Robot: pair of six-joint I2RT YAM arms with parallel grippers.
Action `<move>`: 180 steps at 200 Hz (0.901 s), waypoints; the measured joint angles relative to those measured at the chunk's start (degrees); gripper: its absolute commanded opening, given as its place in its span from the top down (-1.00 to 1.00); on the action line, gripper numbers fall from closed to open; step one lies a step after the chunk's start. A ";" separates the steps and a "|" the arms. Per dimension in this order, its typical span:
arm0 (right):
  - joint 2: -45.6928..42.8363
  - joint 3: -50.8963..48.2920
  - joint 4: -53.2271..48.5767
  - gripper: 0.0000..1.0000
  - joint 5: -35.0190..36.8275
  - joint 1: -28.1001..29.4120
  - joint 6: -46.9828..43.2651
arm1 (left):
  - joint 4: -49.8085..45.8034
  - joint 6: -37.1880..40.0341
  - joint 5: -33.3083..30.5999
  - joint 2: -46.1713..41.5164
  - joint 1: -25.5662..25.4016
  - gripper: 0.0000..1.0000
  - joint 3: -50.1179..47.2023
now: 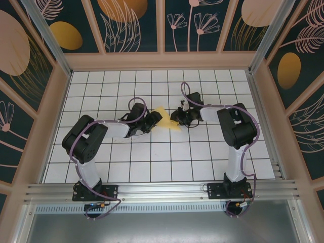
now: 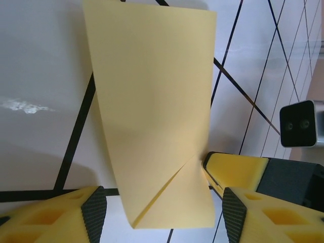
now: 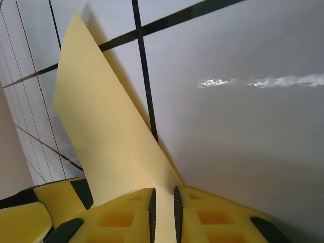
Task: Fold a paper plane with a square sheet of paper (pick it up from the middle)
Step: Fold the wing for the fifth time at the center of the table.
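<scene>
The yellow sheet of paper [image 1: 165, 120] is folded and lying on the white tiled floor between my two grippers. In the left wrist view the sheet of paper [image 2: 152, 101] shows a diagonal folded flap near its lower edge. My right gripper [image 3: 164, 215] is slightly open over one edge of the sheet of paper [image 3: 101, 131], with a gap between its black pads. My left gripper [image 2: 164, 215] is open, its pads either side of the sheet's lower end and clear of it. From above, the left gripper [image 1: 153, 120] and the right gripper [image 1: 178, 117] face each other.
The tiled floor [image 1: 167, 162] is boxed in by walls with leaf and orange oval prints [image 1: 66, 34]. An aluminium rail [image 1: 162, 190] runs along the near edge by the arm bases. The right gripper's finger [image 2: 238, 169] and camera [image 2: 298, 123] sit close beside my left jaws.
</scene>
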 measured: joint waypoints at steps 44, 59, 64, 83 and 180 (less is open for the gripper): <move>0.00 -0.35 0.57 0.59 -0.37 -0.26 1.03 | -0.52 -0.02 0.26 -0.02 0.00 -0.22 0.28; 0.00 -0.37 0.61 0.59 -0.46 -0.28 1.07 | -0.48 -0.07 1.01 0.66 0.02 -0.13 1.01; 0.00 -0.37 0.63 0.59 -0.46 -0.28 1.11 | -0.48 -0.04 1.36 0.94 0.00 -0.09 1.29; 0.00 -0.37 0.68 0.58 -0.52 -0.28 1.14 | -0.07 -0.20 2.40 2.10 0.00 0.03 2.10; -3.72 -1.42 2.84 -0.15 1.16 -0.87 -7.19 | -0.07 1.11 2.25 3.63 0.00 0.97 4.04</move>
